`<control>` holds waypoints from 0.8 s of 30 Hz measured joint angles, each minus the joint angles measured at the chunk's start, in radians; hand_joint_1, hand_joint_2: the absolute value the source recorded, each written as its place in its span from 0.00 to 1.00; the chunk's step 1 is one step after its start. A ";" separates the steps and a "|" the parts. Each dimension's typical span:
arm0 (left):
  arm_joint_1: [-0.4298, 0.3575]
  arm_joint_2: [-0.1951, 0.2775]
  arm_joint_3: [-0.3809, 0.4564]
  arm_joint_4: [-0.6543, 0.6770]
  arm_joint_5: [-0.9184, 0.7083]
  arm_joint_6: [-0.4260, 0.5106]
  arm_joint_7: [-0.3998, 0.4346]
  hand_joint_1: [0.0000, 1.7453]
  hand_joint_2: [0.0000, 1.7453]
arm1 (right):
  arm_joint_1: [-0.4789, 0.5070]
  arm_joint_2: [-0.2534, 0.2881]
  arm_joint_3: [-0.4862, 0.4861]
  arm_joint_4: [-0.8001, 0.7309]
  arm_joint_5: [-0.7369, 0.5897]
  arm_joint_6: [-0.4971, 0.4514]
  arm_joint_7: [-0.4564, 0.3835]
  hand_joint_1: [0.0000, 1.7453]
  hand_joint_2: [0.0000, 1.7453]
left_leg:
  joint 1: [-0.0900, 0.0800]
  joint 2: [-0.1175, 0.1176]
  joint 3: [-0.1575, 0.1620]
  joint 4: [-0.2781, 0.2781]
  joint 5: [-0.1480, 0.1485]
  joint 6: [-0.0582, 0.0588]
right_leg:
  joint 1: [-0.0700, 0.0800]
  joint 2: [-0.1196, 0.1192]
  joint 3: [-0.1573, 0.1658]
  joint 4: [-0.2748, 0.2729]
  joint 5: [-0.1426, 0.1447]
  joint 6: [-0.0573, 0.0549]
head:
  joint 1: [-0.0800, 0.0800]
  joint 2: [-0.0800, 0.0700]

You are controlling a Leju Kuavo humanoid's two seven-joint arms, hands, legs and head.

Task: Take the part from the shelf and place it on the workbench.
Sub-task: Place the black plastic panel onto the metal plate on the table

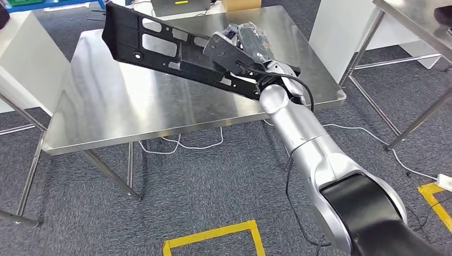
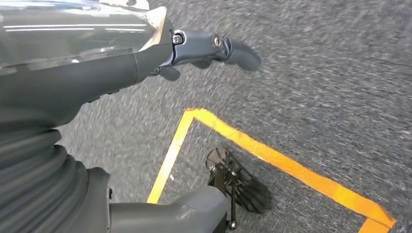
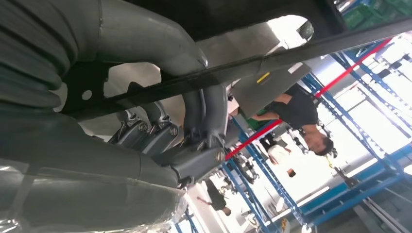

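Head view: black part (image 1: 170, 50) in right hand (image 1: 250, 45) above workbench (image 1: 106, 106).

Grey carpet (image 1: 202, 192) is covering the floor, with yellow tape (image 1: 213, 234) marking out a rectangle in the foreground (another corner of tape (image 2: 272, 155) is showing in the left wrist view), and a white cable (image 1: 181, 145) is trailing across the carpet below the steel top. A second metal-legged table (image 1: 410, 21) is standing off to the right, and a cardboard box (image 1: 241, 4) is sitting at the far edge. In the right wrist view blue racking (image 3: 350, 194) is rising behind a person in a dark top (image 3: 296, 109).
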State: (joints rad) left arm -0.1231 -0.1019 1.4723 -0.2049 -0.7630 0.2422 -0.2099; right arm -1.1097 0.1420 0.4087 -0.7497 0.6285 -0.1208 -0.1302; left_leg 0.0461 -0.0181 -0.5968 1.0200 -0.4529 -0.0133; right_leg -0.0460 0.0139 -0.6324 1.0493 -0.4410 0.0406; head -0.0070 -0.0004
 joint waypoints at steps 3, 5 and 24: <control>0.000 0.000 0.000 0.000 0.000 0.000 0.002 0.00 1.00 | -0.001 0.001 0.001 -0.001 -0.001 0.001 -0.001 1.00 1.00 | 0.003 0.013 -0.049 0.100 -0.049 -0.001 | 0.004 0.001 0.006 0.000 -0.004 -0.014 | -0.002 0.000; 0.000 0.000 0.000 0.000 0.000 0.000 0.004 0.00 1.00 | -0.001 0.001 0.002 -0.001 -0.002 0.002 -0.001 1.00 1.00 | 0.000 0.015 -0.124 0.232 -0.096 0.003 | 0.013 0.000 0.010 0.000 -0.009 -0.022 | -0.003 0.000; -0.001 0.001 0.000 0.000 0.003 0.005 0.012 0.00 1.00 | 0.012 -0.011 0.018 -0.032 -0.027 0.034 0.011 1.00 1.00 | -0.042 0.010 -0.004 -0.024 0.034 0.075 | 0.033 -0.008 -0.098 0.194 -0.076 0.000 | 0.003 0.000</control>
State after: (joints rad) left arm -0.1240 -0.1012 1.4727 -0.2049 -0.7597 0.2468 -0.1980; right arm -1.0980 0.1309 0.4264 -0.7814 0.6019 -0.0870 -0.1189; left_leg 0.0045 -0.0077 -0.6008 0.9956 -0.4191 0.0619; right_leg -0.0134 0.0054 -0.7302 1.2435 -0.5169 0.0410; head -0.0041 -0.0004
